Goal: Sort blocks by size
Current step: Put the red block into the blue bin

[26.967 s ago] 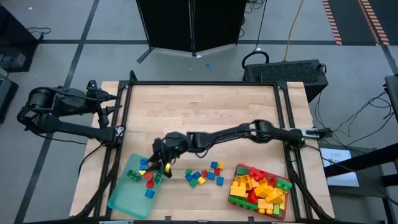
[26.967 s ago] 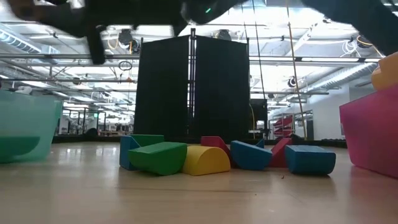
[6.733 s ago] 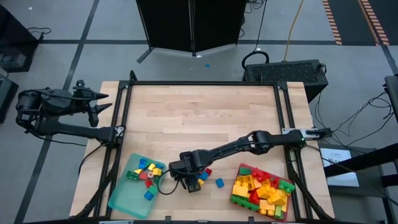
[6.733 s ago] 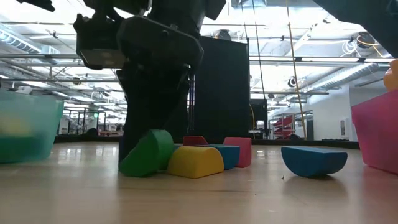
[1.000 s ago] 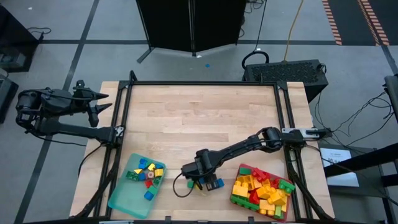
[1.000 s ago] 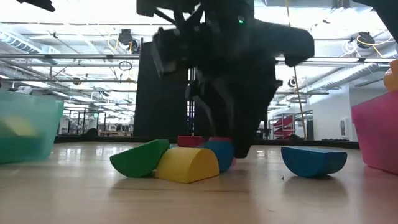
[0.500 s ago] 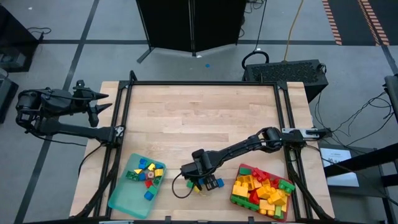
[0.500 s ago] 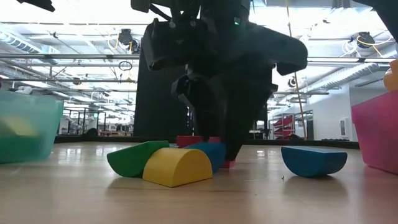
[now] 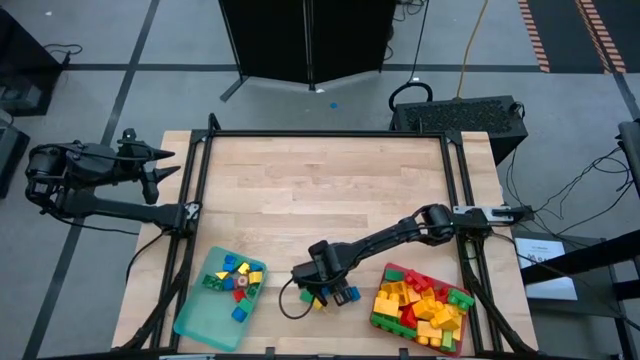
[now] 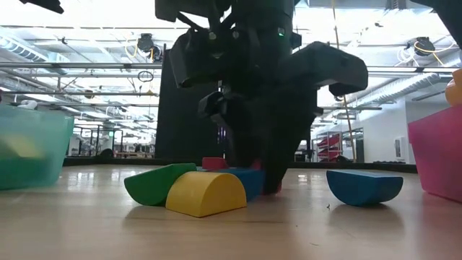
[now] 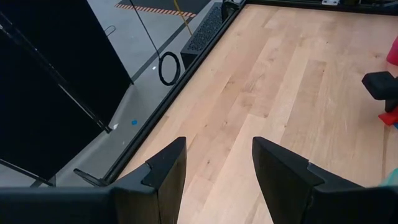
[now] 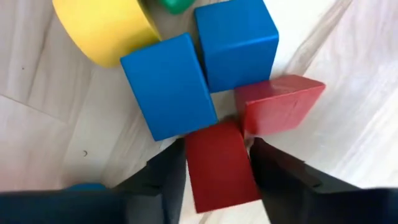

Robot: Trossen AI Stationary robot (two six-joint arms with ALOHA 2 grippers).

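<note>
Low at centre frame, my right gripper (image 12: 217, 163) closes on a red block (image 12: 219, 163) among blue blocks (image 12: 168, 85) (left gripper (image 11: 217, 163) idles, fingers apart).

Bright overhead room light, backlit silhouettes, soft close-up blur

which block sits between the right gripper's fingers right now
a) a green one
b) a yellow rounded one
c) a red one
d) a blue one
c: in the right wrist view a red block lies between the two dark fingers of the right gripper, while the blue blocks and the yellow block lie beyond the fingertips.
</note>
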